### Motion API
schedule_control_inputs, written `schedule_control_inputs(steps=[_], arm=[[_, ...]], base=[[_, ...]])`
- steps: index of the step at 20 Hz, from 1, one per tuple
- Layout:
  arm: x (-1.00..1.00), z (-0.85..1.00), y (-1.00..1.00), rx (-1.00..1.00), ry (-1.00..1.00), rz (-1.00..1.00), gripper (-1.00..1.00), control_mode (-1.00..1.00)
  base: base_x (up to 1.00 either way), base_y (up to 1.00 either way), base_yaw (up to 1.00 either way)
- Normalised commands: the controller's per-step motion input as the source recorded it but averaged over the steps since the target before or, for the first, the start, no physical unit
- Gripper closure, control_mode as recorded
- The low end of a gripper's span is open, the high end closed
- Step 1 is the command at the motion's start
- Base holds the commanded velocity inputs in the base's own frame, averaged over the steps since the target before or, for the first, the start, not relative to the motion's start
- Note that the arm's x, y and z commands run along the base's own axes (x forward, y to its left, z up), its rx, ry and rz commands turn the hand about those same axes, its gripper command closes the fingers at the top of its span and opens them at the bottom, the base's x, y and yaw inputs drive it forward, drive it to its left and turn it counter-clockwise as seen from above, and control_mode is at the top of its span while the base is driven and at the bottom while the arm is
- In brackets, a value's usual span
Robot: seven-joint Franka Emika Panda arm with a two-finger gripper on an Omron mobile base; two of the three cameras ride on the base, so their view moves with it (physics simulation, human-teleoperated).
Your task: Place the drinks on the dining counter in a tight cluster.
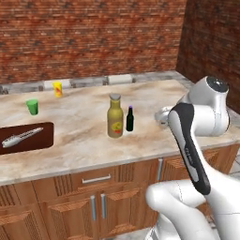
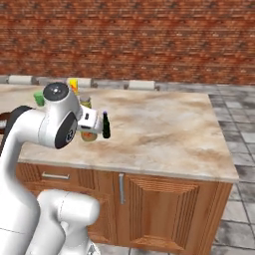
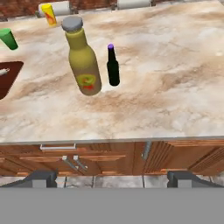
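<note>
Drinks on the dining worktop (image 1: 84, 136): in the left base view the tall olive-yellow bottle (image 1: 115, 116) with grey cap and yellow-red label stands upright near the middle of the beige marble surface, and the small dark bottle (image 1: 130, 118) with purple cap stands upright just beside it on its right, a narrow gap between them. A green cup (image 1: 32, 106) and a yellow cup (image 1: 57, 89) sit well apart from the bottles toward the back left, the yellow one near the brick wall (image 1: 89, 33). A dark recessed tray (image 1: 42, 140) at the left holds a silvery utensil (image 1: 19, 137). The white arm rises at lower right and bends over the worktop's right part. Right base view: the arm's joint covers most of the olive-yellow bottle (image 2: 85, 101); the small dark bottle (image 2: 106, 125) shows just right of the joint, upright; the right half of the worktop (image 2: 169, 134) is bare marble. Hand view: the camera looks down over the front edge at wooden drawers (image 3: 87, 155); both bottles (image 3: 83, 63) (image 3: 113, 65) stand side by side, not touching. End effector (image 3: 113, 178): fingertips (image 3: 41, 178) set wide apart at the bottom edge, fully spread, nothing between them, well short of the bottles.
</note>
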Motion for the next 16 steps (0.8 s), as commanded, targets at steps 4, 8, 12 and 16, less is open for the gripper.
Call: schedule_control_inputs(steps=[4,8,12,16], arm=[[0.0,0.0,0.0,0.0,0.0,0.0,-1.0,1.0],[0.0,0.0,0.0,0.0,0.0,0.0,-1.0,1.0],[0.0,0.0,0.0,0.0,0.0,0.0,-1.0,1.0],[0.0,0.0,0.0,0.0,0.0,0.0,-1.0,1.0]], base=[[-0.82,-0.04,-0.23],[-0.3,-0.05,-0.56],[-0.16,0.0,-0.74],[-0.26,0.0,-0.79]])
